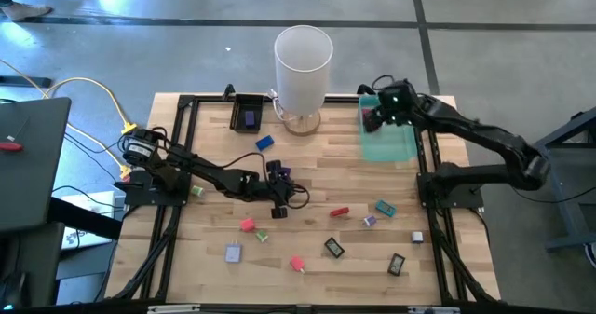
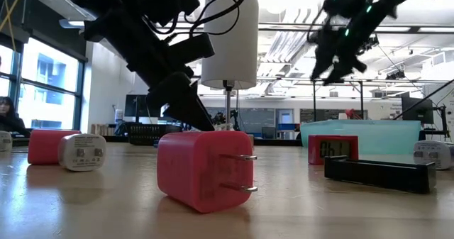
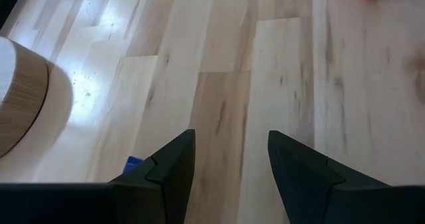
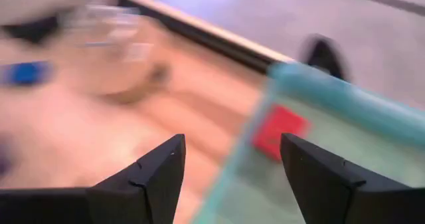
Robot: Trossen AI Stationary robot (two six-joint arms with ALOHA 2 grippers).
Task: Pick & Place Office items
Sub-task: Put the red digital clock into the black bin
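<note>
my right claw (image 4: 229,177) hangs spread and empty over the back left part of the green tray (image 4: 345,108), a red piece (image 4: 279,132) lying in the tray just ahead of my fingertips. my left claw (image 3: 229,171) hovers parted and empty above bare surface (image 3: 219,64), a blue piece (image 1: 264,142) nearby. the other office items (image 1: 335,248) lie scattered around, a purple one close beside my left claw.

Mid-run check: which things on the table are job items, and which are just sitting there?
Job items:
red block
pink plug
blue block
teal block
purple clip
grey block
black clip
red piece in tray

Just there:
white cylinder
green tray
black tray
</note>
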